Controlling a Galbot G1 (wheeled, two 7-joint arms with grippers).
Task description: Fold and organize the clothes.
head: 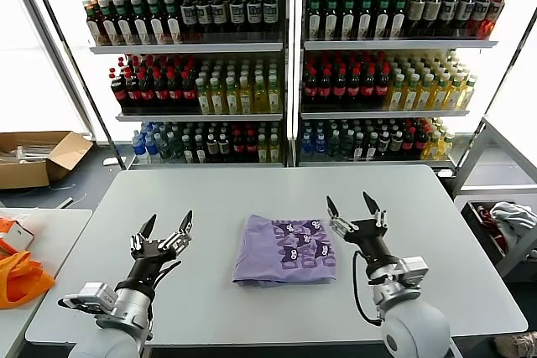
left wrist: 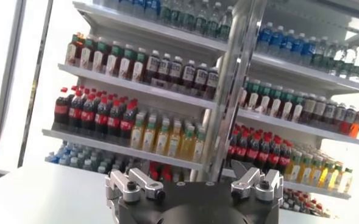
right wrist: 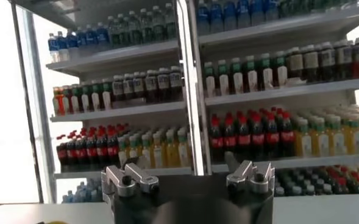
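Observation:
The lavender T-shirt (head: 284, 250) lies folded into a compact rectangle in the middle of the grey table (head: 252, 190), its dark purple-and-white print facing up on the right half. My left gripper (head: 166, 226) is raised above the table to the left of the shirt, fingers spread open and pointing up and away, holding nothing. My right gripper (head: 352, 204) stands just off the shirt's right edge, likewise open and empty. Both wrist views look over the table at the drink shelves; the shirt is out of sight in them.
Shelves (head: 289, 48) full of bottled drinks stand behind the table. An orange fabric item (head: 21, 274) lies on a side table at the left, a cardboard box (head: 38, 157) sits on the floor beyond it, and a bin with cloth (head: 508, 224) stands at the right.

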